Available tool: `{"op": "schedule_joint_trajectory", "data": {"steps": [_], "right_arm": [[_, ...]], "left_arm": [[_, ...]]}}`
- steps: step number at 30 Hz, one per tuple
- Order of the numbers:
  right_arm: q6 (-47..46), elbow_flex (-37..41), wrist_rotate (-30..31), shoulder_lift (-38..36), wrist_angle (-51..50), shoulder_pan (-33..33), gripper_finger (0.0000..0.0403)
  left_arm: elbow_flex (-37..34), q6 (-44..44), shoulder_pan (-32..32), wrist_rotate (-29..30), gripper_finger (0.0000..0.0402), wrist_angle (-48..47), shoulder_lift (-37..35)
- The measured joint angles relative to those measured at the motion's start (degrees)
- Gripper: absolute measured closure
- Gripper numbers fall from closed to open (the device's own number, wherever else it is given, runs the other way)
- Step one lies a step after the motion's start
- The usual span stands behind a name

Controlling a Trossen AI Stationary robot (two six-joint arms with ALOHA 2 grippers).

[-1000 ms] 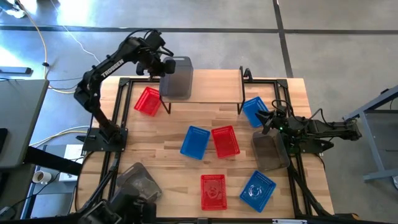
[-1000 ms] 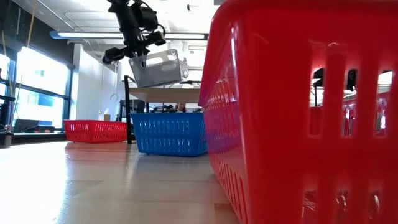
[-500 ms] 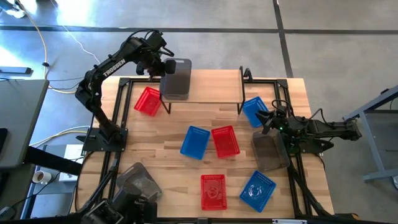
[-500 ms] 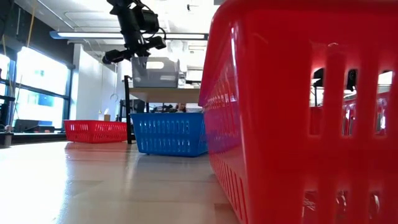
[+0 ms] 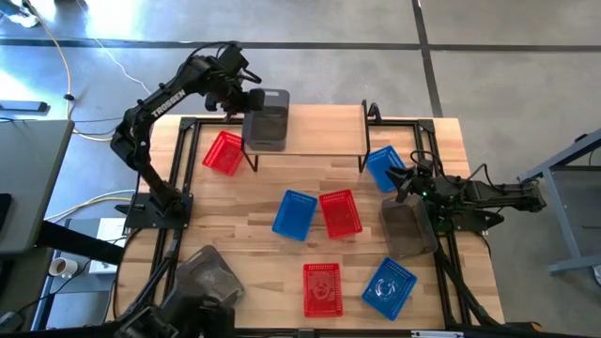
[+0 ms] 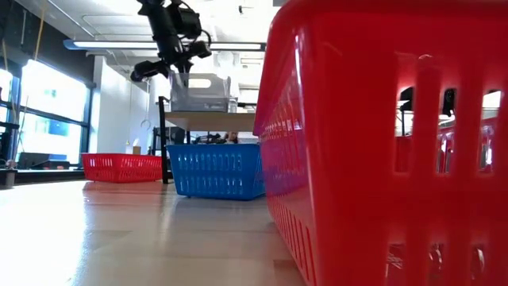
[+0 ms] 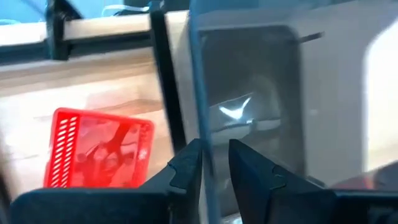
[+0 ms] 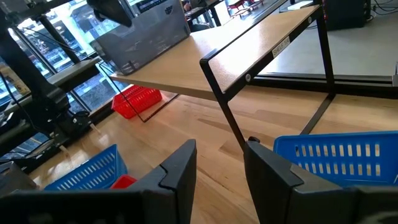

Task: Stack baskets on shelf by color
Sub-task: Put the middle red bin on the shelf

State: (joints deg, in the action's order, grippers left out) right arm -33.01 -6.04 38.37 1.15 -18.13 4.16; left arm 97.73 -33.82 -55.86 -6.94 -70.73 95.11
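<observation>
My left gripper (image 5: 247, 98) (image 6: 179, 70) is letting go of a smoky grey basket (image 5: 267, 118) (image 6: 203, 92) that stands on the left end of the shelf (image 5: 319, 131) (image 6: 213, 120). My right gripper (image 5: 406, 183) (image 8: 218, 167) hangs open and still near the table's right edge, between a blue basket (image 5: 384, 167) and another grey basket (image 5: 408, 228). A red basket (image 5: 223, 152) lies on the tabletop just left of the shelf's leg. The right wrist view shows the shelved grey basket (image 8: 140, 36) on the plank. My left gripper is at the upper edge of the grey basket's left end wall (image 7: 208, 124), one finger inside the basket and one outside. The fingers (image 7: 186, 169) come from above, slanting in from the table's left. The basket sits upright with its bottom on the shelf's plank.
On the tabletop lie a blue basket (image 5: 295, 214) and a red one (image 5: 340, 213) side by side at the middle, a red (image 5: 322, 288) and a blue (image 5: 389, 286) near the front edge, and a grey one (image 5: 211, 275) front left. The shelf's right part is bare.
The left gripper has opened a little and the grey basket has settled level. It hung tilted above the shelf's left end; now it stands flat on the plank, just released, with the fingers still around its wall.
</observation>
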Motion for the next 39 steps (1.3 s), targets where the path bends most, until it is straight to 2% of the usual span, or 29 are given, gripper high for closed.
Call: {"op": "schedule_joint_trajectory", "data": {"steps": [10, 18, 23, 28, 34, 39], "right_arm": [[-3.02, 0.02, -0.11, 0.0, 0.68, 0.0, 0.0285], [-1.41, 0.05, -2.98, 0.0, 8.76, -0.02, 0.0285], [3.7, 0.05, -4.11, 0.0, 14.98, -0.02, 0.0285], [7.72, -1.53, -4.11, 0.2, 17.42, -0.02, 0.0285], [16.6, -7.97, -4.09, 3.08, 16.61, -0.01, 0.0285], [21.78, -15.32, -4.09, 7.9, 8.08, -0.02, 0.0285]], "left_arm": [[0.0, 1.64, -0.02, -2.53, 0.0329, 4.19, -5.21], [0.0, 8.15, 1.03, -7.9, 0.0329, 4.19, -10.52], [-0.01, 12.86, 4.71, -7.85, 0.033, 4.19, -13.85], [-0.63, 16.45, 10.98, -3.79, 0.033, 4.48, -16.23], [-4.43, 15.96, 19.06, 0.95, 0.033, 4.71, -17.67], [-8.76, 14.37, 23.18, 2.51, 0.033, 5.6, -17.75]]}}
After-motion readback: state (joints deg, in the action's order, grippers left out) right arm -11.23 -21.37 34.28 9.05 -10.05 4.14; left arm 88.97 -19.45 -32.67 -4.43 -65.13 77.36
